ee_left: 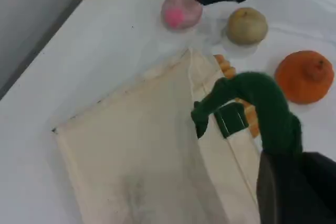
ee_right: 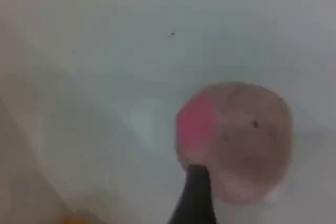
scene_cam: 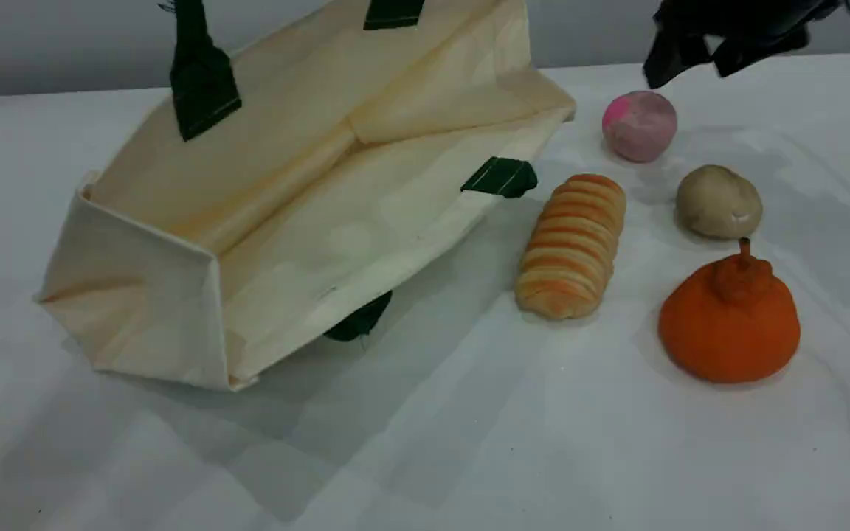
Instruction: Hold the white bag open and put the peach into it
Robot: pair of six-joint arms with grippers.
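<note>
Pink peach (scene_cam: 640, 125) under right pincer (scene_cam: 698, 63).

We count one white bag (scene_cam: 307, 214) on the surface (scene_cam: 469, 442), with four green tabs (scene_cam: 500, 177) showing. Beside it we count one peach (scene_cam: 639, 125), one beige lump (scene_cam: 718, 201), one orange stemmed fruit (scene_cam: 729, 324) and one ridged bread roll (scene_cam: 572, 245).

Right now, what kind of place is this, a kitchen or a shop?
Probably neither: it looks like a robot practice table. A plain white tabletop holds only a white bag, a peach and a few other squishy-looking pretend foods.
</note>
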